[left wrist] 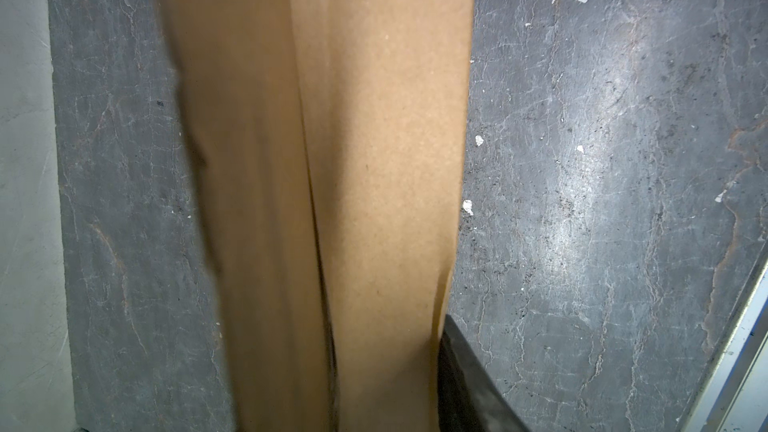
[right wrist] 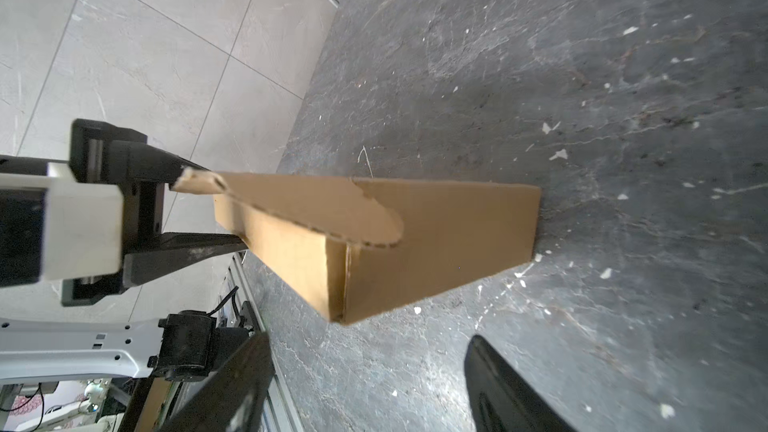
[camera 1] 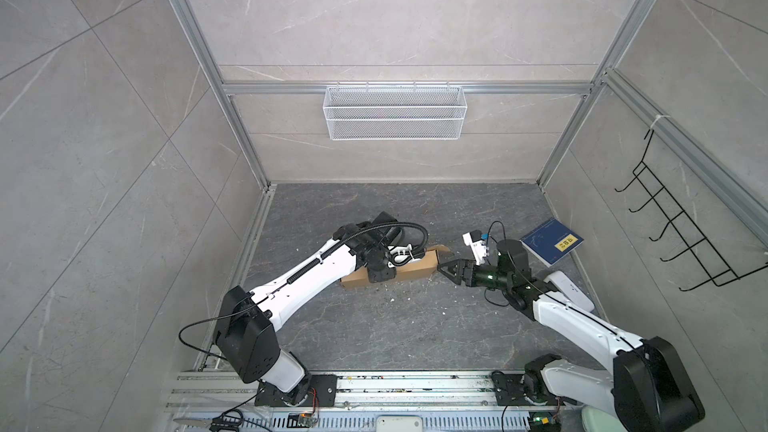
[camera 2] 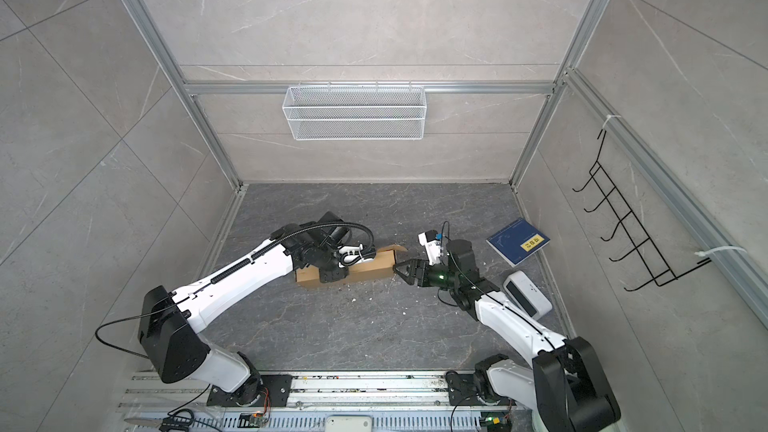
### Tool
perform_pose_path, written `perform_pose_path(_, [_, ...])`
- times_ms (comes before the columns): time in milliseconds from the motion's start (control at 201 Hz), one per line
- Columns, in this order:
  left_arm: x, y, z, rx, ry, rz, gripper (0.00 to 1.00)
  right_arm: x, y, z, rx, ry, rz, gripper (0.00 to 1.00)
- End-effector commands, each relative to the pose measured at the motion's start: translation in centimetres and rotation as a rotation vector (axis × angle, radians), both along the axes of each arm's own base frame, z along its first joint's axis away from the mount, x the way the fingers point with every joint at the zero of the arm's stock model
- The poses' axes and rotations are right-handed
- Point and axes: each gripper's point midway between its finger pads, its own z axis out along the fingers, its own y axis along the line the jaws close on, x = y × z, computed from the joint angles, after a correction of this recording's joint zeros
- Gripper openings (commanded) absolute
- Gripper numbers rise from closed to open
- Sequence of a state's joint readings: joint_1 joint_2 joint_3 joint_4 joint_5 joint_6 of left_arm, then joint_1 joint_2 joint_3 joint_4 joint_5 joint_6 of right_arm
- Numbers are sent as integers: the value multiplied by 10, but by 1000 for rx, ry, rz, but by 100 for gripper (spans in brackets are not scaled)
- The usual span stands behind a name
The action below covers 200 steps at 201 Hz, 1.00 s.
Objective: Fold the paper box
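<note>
Pincers first, from both top views: the left pincer [camera 1: 380,274] is clamped across the box [camera 1: 415,268], near its middle. I see the box as a long, narrow brown shape on the dark tabletop [camera 1: 395,326], roughly central. It runs left to right, with its right end angled slightly away from me. A loose flap [camera 1: 442,249] sticks out at that right end. Just beside that end sits the right pincer [camera 1: 444,273], low over the surface; I can't judge its gap from up here. A blue book [camera 1: 552,241] lies well apart, toward the right wall.

Left wrist view: cardboard fills the middle of the frame, with a fold line running along it. One dark finger [left wrist: 465,380] presses against the box's edge. The other is hidden from me.

Right wrist view: the right pincer [right wrist: 370,342] stands released, prongs spread with only bare tabletop between them, short of the box [right wrist: 436,243]. The box's end faces me, with the rounded flap [right wrist: 332,218] hanging loose over it. Farther along I see the left pincer's fingers [right wrist: 187,251] on either side of the box, gripping it.
</note>
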<state>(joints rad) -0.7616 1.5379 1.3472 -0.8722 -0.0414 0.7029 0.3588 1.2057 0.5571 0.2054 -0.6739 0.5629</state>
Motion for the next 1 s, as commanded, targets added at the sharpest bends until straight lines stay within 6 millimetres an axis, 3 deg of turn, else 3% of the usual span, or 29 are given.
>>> perform_pose_path(0, [-4,0,-12,12,56,-9,40,23,7,20,5,-103,-19,74])
perform_pose_path(184, [-4,0,-14,13,51,-16,40,31,11,26,21,-115,-20,74])
perform_pose_path(418, [-1,-1,-19,22,54,-14,40,40,10,15,17,-85,-56,69])
perform_pose_path(757, [6,-4,-24,25,46,-8,42,36,4,-44,-49,75,-90,49])
perform_pose_path(991, [23,3,-22,36,-13,28,54,32,4,-52,-33,113,-101,48])
